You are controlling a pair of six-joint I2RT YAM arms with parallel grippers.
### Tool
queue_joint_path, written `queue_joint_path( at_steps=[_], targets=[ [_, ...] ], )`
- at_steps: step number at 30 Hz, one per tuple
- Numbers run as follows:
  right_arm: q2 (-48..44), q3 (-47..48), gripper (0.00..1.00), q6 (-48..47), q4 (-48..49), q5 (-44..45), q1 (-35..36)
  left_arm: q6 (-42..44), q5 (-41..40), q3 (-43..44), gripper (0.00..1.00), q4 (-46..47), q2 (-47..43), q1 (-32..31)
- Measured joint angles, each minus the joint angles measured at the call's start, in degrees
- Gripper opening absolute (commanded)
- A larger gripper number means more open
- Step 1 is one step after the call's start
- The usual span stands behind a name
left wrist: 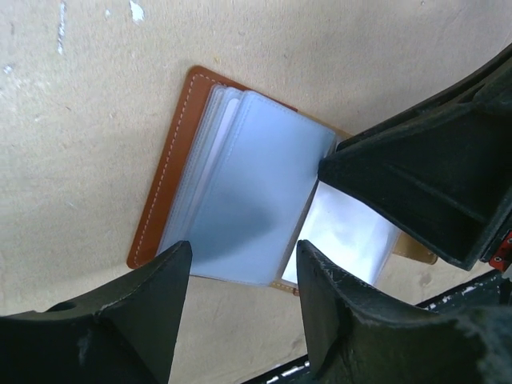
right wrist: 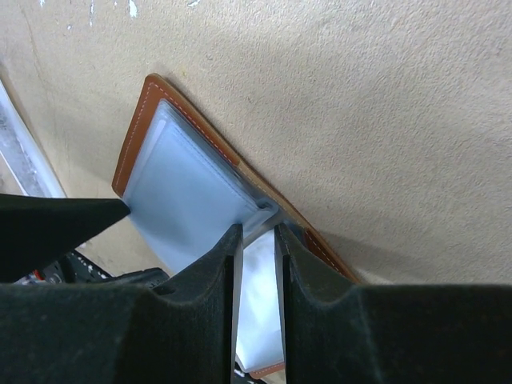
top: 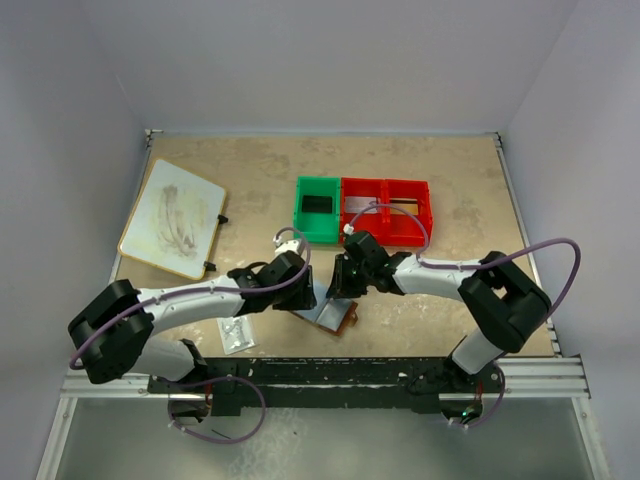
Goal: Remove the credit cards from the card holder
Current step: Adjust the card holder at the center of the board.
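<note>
While the card holder lies open on the bench, long axis running arm to arm, the right pincer rests slightly open on its clear sleeve; the left pincer hangs released alongside.

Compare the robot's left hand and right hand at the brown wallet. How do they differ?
The left hand is half open, gripping nothing; the right hand is nearly closed, resting on a clear sleeve. The left is over one half of the wallet, the right over the other. Both are black.
</note>
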Motion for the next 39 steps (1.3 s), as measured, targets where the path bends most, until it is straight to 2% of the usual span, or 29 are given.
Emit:
queue_joint_path(
  at_steps=[8,22,39],
  targets=[
    [0.0,-0.2,0.26,0.2,0.5,-0.1,0.0,1.2,-2.1,1.3,0.54,-1.4,0.5,0.0],
    [0.0,-0.6,0.26,0.6,1.3,-0.6,0.0,2.3,-0.8,1.3,0.49,-0.6,1.9,0.0],
    [0.4,-0.7,0.26,2.1,2.4,-0.6,0.0,2.4,5.9,1.3,0.41,3.0,0.2,0.0]
  ],
)
